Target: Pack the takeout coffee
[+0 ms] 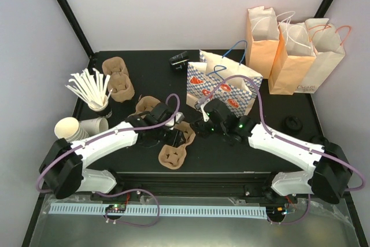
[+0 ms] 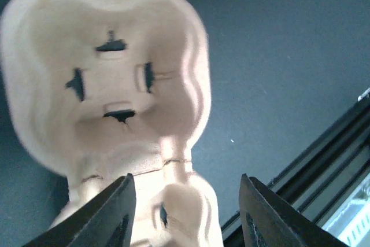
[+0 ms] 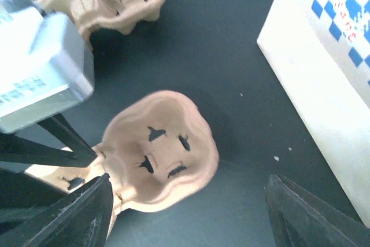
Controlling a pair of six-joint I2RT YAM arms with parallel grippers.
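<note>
A small black round thing, like a lid or a ring, lies on the black table at the right, far from both grippers. A brown pulp cup carrier (image 1: 171, 157) lies at the front middle. My left gripper (image 1: 173, 137) hangs open right over it, and the carrier's near cup (image 2: 185, 212) lies between the jaws, close to the left finger (image 2: 113, 212). My right gripper (image 1: 203, 124) is wide open just to the right, facing the carrier's other cup (image 3: 159, 151), with nothing between its fingers. A white bag with blue checks (image 1: 222, 88) stands just behind it.
Three tan paper bags (image 1: 292, 50) stand at the back right. More pulp carriers (image 1: 118, 77) lie at the back left, beside a cup of white stirrers (image 1: 92, 91) and a toppled stack of cream cups (image 1: 78, 128). A small black object (image 1: 179, 60) sits behind the checked bag.
</note>
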